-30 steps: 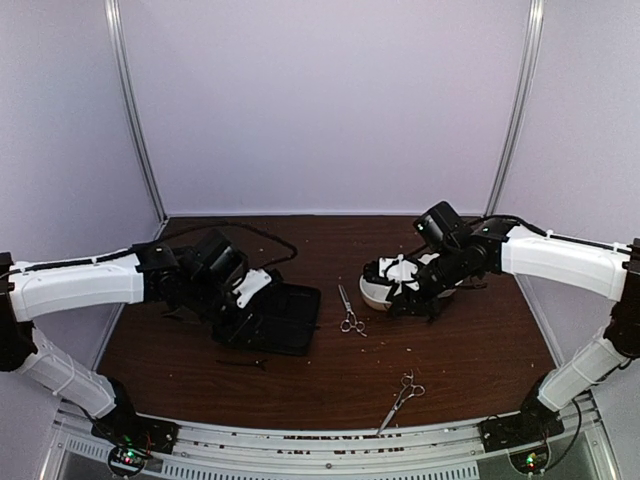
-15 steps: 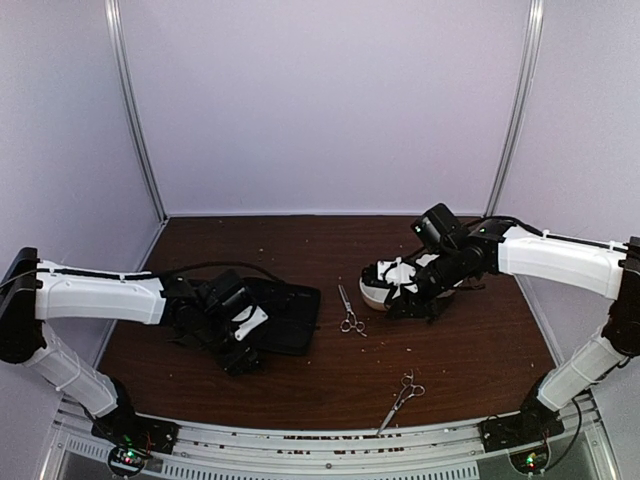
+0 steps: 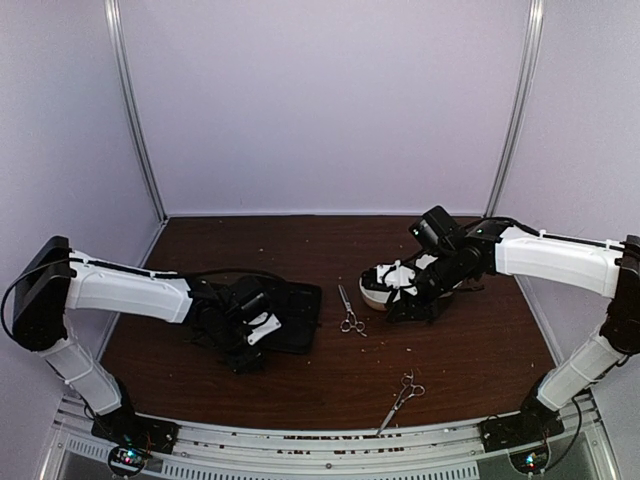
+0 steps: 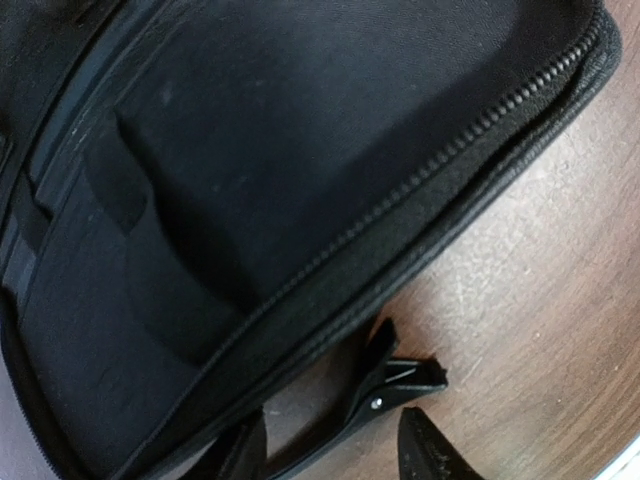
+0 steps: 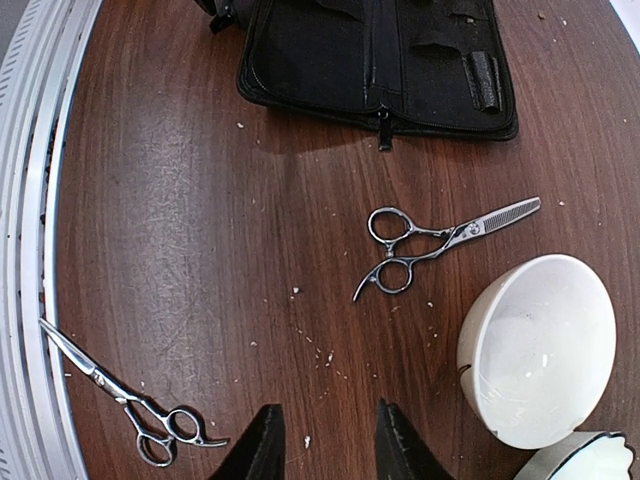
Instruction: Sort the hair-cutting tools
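A black hair clip point(image 4: 395, 385) lies on the wooden table just off the zipped edge of the open black case point(image 4: 250, 180). My left gripper point(image 4: 335, 455) straddles it, open, one finger on each side of the clip. In the top view this gripper point(image 3: 248, 352) is low at the case's near edge. Silver thinning scissors point(image 5: 440, 238) lie mid-table, and plain silver scissors point(image 5: 120, 395) lie near the front rail. My right gripper point(image 5: 330, 445) hovers open over bare wood between them, holding nothing.
A white bowl point(image 5: 540, 345) sits just right of the right gripper, with a second bowl's rim point(image 5: 585, 460) below it. The black case point(image 3: 290, 315) lies left of centre. The metal front rail point(image 3: 330, 440) borders the table. Small crumbs dot the wood.
The left arm has swung down and right, from above the case to its near edge, bringing its fingers around the clip. The right arm has barely moved.
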{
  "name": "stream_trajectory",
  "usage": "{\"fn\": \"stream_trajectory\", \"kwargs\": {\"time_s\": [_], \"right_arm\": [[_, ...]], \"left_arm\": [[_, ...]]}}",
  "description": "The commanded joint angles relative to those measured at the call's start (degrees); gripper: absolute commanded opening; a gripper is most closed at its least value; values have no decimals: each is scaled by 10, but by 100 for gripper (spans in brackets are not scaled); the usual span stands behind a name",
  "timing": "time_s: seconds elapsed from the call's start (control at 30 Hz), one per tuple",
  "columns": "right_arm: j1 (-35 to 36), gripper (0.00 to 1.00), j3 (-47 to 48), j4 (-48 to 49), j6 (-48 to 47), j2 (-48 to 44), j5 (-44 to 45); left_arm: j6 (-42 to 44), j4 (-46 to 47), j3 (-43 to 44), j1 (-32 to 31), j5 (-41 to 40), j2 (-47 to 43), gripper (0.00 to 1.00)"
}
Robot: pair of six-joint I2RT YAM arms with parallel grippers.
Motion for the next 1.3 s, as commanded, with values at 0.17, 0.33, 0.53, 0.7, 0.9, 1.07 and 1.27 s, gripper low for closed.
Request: {"fn": "stream_trajectory", "kwargs": {"time_s": [0.17,0.33,0.53,0.7,0.9,1.07,1.27], "right_arm": [[1,33,3,-6,-4,-2,6],[0,33,2,-3,-5,0,6],[1,32,4,-8,-4,10,-3],[5,32,9,1,10,11,-10],[24,30,18,44,65,11,21],[51,30,39,46,74,26,25],[131,37,110,36,58,98,74]], "left_arm": [[14,5,10,-8,16,14,39],[-9,6,0,-21,27,12,26],[-27,3,-13,-26,33,9,17],[-47,-8,-17,-33,38,-11,9],[-68,7,-17,-33,59,-52,3],[-95,-52,29,-33,21,-134,0],[-164,-107,63,2,-132,-210,0]]}}
